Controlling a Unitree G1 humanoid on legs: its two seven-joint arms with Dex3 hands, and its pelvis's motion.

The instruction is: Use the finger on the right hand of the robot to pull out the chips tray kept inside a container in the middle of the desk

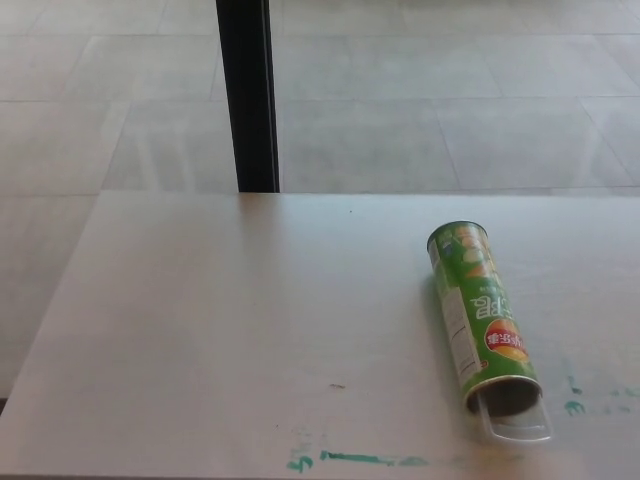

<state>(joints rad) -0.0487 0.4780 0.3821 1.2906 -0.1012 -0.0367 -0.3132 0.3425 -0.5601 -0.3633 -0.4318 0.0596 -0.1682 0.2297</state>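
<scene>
**Can on its side, tray edge showing, no hands in frame**

We found the green chips can (483, 315) lying on its side on the pale table (220, 320), toward the right of the surface. Its closed end pointed away from us; its open mouth faced the near edge, angled slightly right. A clear plastic tray (518, 425) stuck out a little from the mouth, its lip resting on the table just beyond the rim; the rest sat inside the can.

Neither of the robot's hands showed in the head view, so we could not tell how the fingers stood or whether they held anything.

We noted green paint smears (360, 460) along the near edge and more to the right of the can. A black post (248, 95) stood beyond the far edge, on a tiled floor (450, 110).
</scene>
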